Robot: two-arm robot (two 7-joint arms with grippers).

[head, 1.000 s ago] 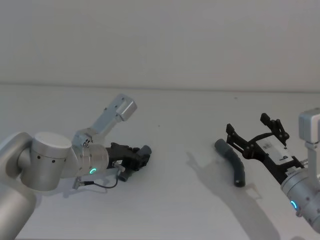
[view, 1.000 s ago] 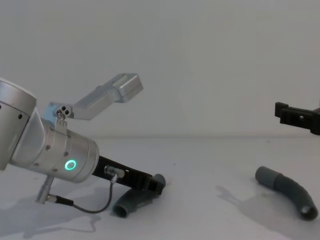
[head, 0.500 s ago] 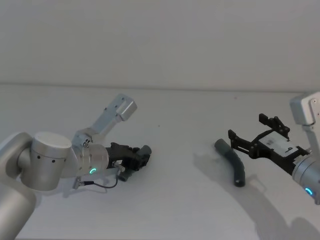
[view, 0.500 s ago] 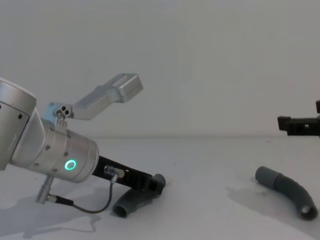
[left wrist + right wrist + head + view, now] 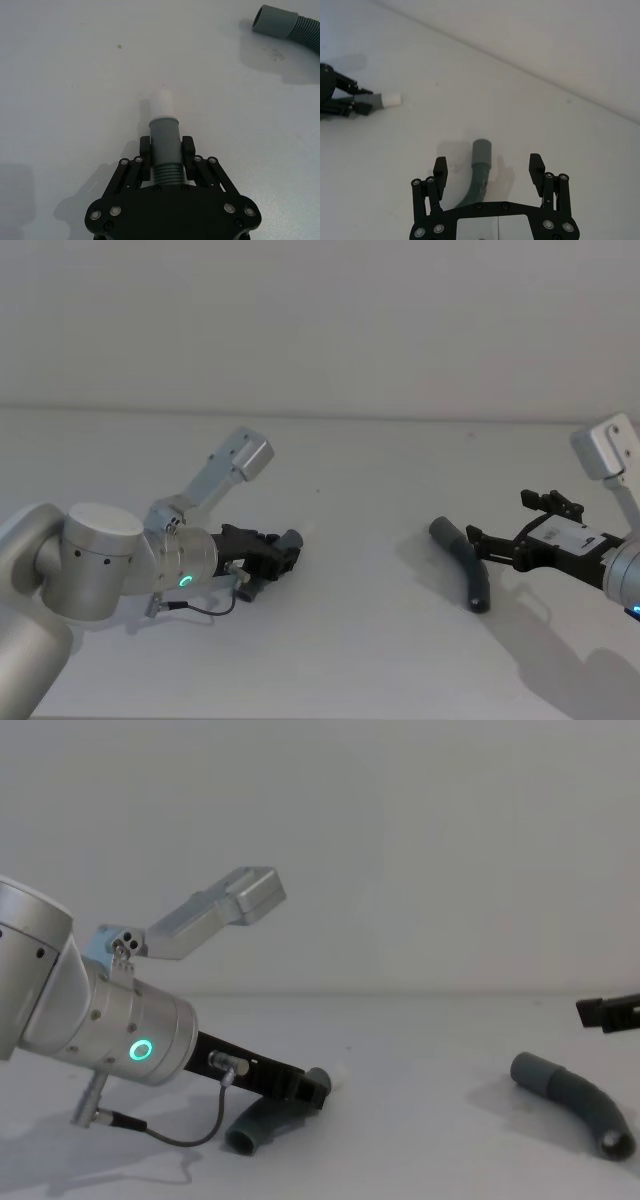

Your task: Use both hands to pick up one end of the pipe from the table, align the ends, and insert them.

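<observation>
Grey ribbed hose piece w/ white tip [image 5: 164, 135] is clamped at its cuff by the left gripper [image 5: 165, 150], low on the white table [image 5: 350, 640], robot's left side. Right gripper [image 5: 488, 167] hangs wide open & empty, near the other hose piece [image 5: 470, 565] but not touching it. That piece lies flat on the table, right side.

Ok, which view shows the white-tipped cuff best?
Left wrist view: the cuff sits close and centred, white tip clear of the left gripper shut on it. Right wrist shows it small and far; head and chest show it partly behind the gripper.
</observation>
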